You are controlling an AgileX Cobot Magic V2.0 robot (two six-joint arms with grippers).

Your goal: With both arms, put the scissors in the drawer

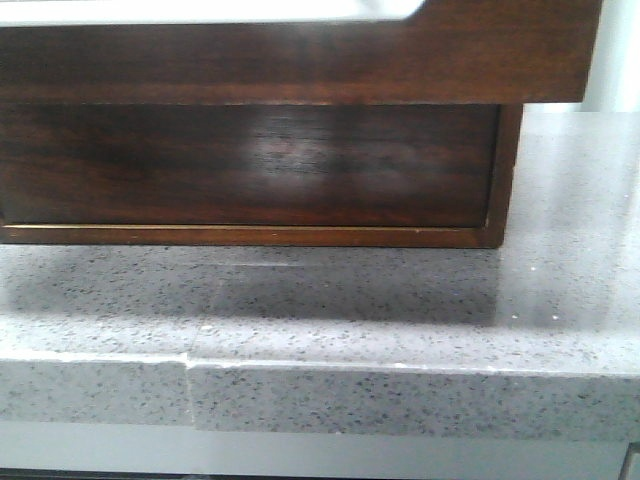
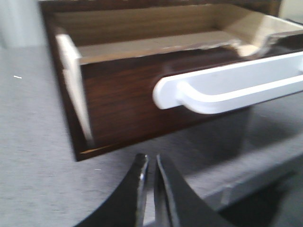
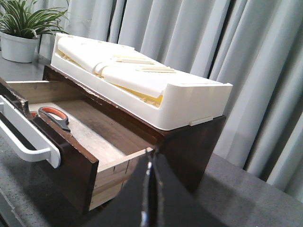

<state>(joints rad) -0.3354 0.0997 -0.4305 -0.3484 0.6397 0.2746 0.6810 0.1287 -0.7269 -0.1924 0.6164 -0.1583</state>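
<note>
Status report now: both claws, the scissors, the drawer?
Left claw shut, empty. Right claw shut, empty. Scissors inside open drawer. Nothing blocking.

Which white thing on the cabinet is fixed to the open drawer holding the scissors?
The white bar handle on the drawer front, near the scissors. The white tray just sits on top.

From my left wrist camera I see the left tool [image 2: 150, 189] with its two dark curved fingers [image 2: 137, 187] drawn almost together, only a thin slit between the tips, nothing between them. It hangs just above the surface [image 2: 38, 156]. My right wrist camera shows the right tool [image 3: 149, 198] with its black fingers pressed together, empty as well. Neither arm shows in my front camera.
</note>
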